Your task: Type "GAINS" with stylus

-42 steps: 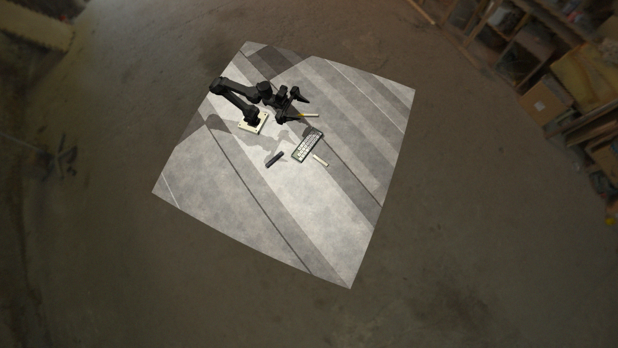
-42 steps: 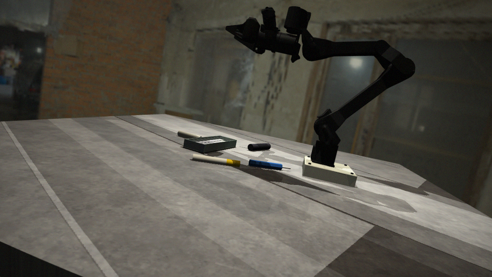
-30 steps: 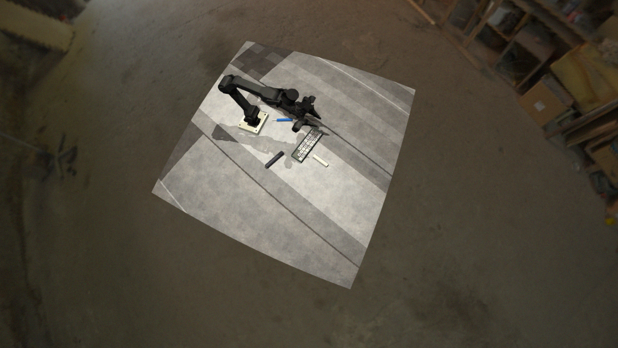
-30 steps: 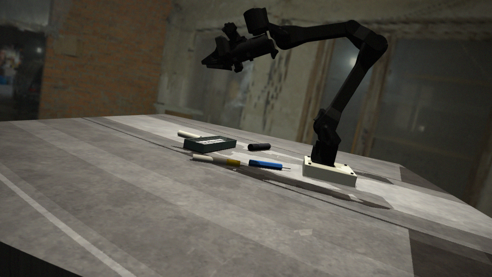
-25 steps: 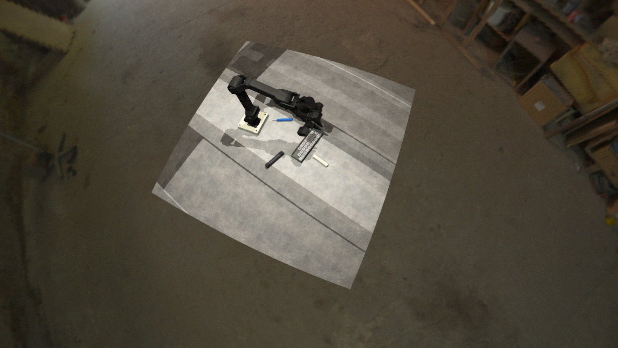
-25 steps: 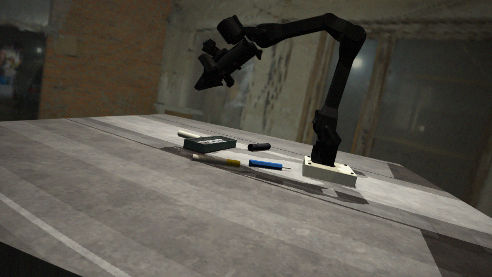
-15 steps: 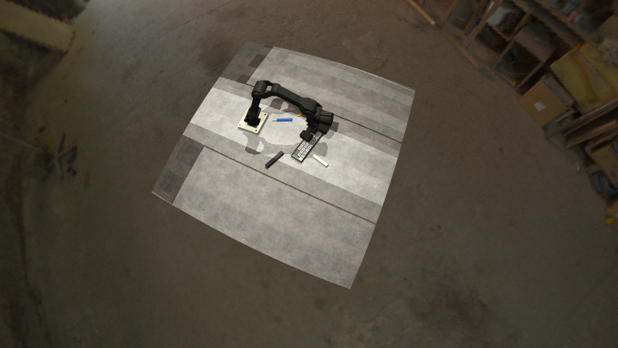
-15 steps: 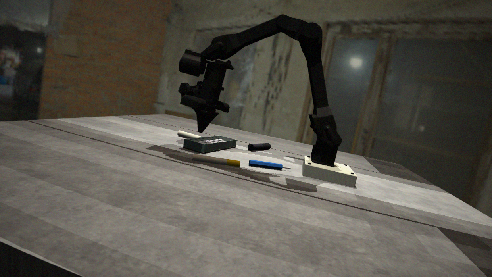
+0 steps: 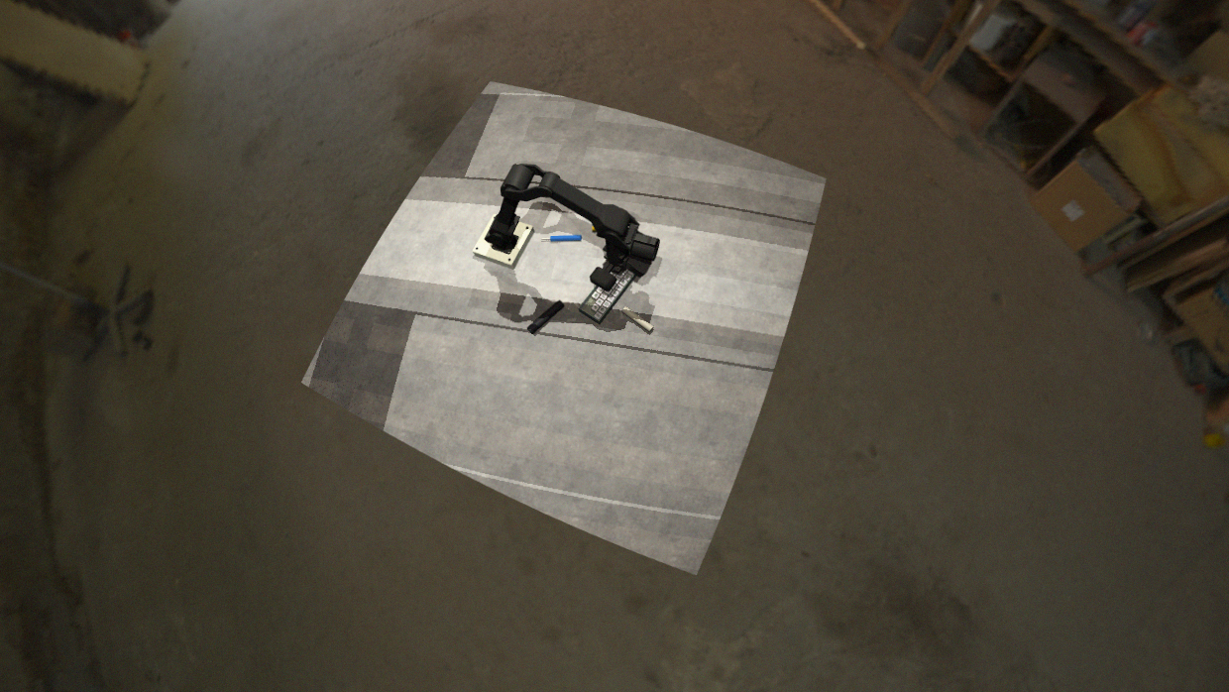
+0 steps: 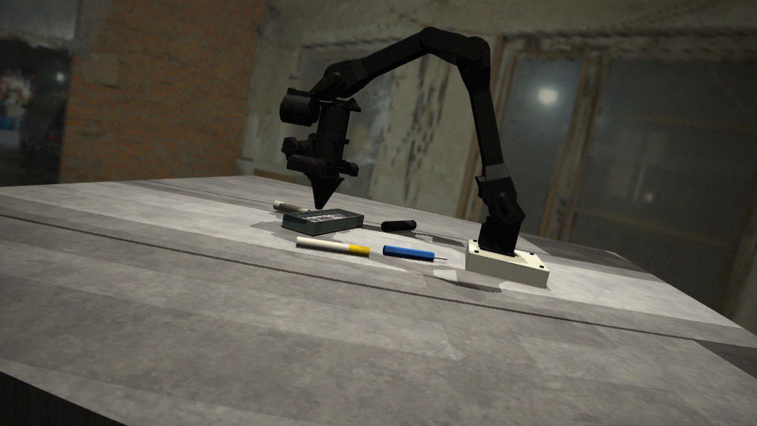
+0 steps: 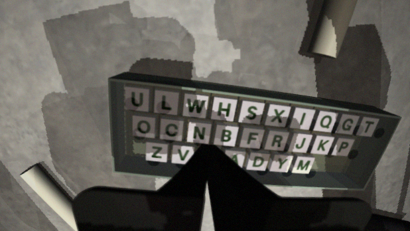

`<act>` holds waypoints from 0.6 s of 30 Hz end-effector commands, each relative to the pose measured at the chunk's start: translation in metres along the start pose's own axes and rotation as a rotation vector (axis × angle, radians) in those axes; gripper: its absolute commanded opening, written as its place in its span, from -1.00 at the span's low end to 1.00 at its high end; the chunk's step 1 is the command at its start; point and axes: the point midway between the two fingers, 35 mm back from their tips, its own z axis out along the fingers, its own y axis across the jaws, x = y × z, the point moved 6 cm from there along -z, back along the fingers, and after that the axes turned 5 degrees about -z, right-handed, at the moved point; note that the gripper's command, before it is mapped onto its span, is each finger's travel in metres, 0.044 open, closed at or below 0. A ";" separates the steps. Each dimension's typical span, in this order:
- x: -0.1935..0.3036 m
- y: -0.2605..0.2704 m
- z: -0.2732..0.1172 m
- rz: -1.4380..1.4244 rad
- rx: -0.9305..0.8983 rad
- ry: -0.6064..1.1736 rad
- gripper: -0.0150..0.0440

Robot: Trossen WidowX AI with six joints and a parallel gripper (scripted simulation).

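A dark green keyboard tray (image 9: pixel 609 297) (image 10: pixel 340 224) (image 11: pixel 365 154) lies on the desk. In the wrist view, the G key (image 11: pixel 347 125), I key (image 11: pixel 302 119), N key (image 11: pixel 198 135) and S key (image 11: pixel 253 113) show; the A key (image 11: pixel 235 159) is partly behind a finger. My gripper (image 10: pixel 319 207) (image 11: pixel 207 151) is shut and empty, pointing down above the keyboard. A white stick with a yellow end (image 10: pixel 332 246) lies beside the keyboard; its white end (image 11: pixel 50 196) is at the wrist view's lower left. I cannot tell for certain whether this is the stylus.
A blue screwdriver (image 9: pixel 565 238) (image 10: pixel 408 253) lies near the arm's cream base (image 9: pixel 513 258) (image 10: pixel 505 270). A black cylinder (image 9: pixel 545 316) (image 10: pixel 398 226) lies at one side of the keyboard. A cream stick (image 9: pixel 637 319) (image 10: pixel 288 207) (image 11: pixel 326 44) lies at its other side.
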 end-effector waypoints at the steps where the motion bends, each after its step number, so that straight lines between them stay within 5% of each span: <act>1: 0.005 -0.040 -0.001 0.026 0.005 -0.002 -0.49; 13: 0.005 -0.043 -0.001 0.026 0.005 -0.002 -0.49; 18: 0.012 -0.106 -0.001 0.026 0.010 -0.002 -0.49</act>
